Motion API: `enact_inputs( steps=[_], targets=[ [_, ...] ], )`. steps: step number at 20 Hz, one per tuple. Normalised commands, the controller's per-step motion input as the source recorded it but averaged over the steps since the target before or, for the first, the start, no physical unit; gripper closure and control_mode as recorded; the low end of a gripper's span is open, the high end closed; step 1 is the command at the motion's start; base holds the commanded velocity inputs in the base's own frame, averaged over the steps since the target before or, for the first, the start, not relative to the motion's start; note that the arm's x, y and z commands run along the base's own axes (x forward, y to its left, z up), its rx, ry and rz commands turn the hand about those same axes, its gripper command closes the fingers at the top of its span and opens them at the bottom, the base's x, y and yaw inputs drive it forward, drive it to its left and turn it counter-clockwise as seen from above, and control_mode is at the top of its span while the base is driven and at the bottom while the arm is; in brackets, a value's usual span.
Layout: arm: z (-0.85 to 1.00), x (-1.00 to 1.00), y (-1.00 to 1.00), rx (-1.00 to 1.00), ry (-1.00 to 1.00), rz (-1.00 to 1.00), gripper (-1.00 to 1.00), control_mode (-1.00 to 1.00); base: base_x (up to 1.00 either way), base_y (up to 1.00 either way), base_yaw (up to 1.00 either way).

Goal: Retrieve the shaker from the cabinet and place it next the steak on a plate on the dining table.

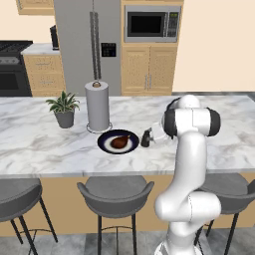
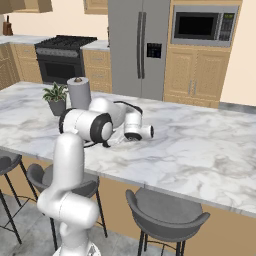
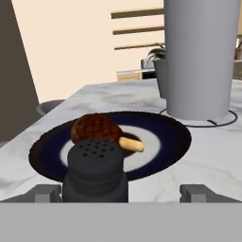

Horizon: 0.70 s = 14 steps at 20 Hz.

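Shaker (image 3: 96, 168) upright beside plate (image 3: 165, 142) rim, bare marble right; gripper (image 3: 120, 193) fingers apart, seemingly not touching it.

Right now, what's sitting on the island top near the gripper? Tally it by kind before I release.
Shaker: 1
Plate: 1
Steak: 1
Paper towel roll: 1
Potted plant: 1
Total: 5
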Motion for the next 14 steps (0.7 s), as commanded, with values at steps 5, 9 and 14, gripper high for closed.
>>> enact_inputs(
  steps=[5,9,14],
  targets=[
    [0.00,0.00,-0.22,0.03,0.00,0.00,-1.00,-1.00,0.00,0.00,0.00],
    [0.00,-0.01,0.00,0.00,0.00,-0.01,-1.00,-1.00,0.00,0.00,0.00],
    [0.00,-0.15,-0.01,0.00,-0.01,0.00,-1.00,-1.00,0.00,0.00,0.00]
  ],
)
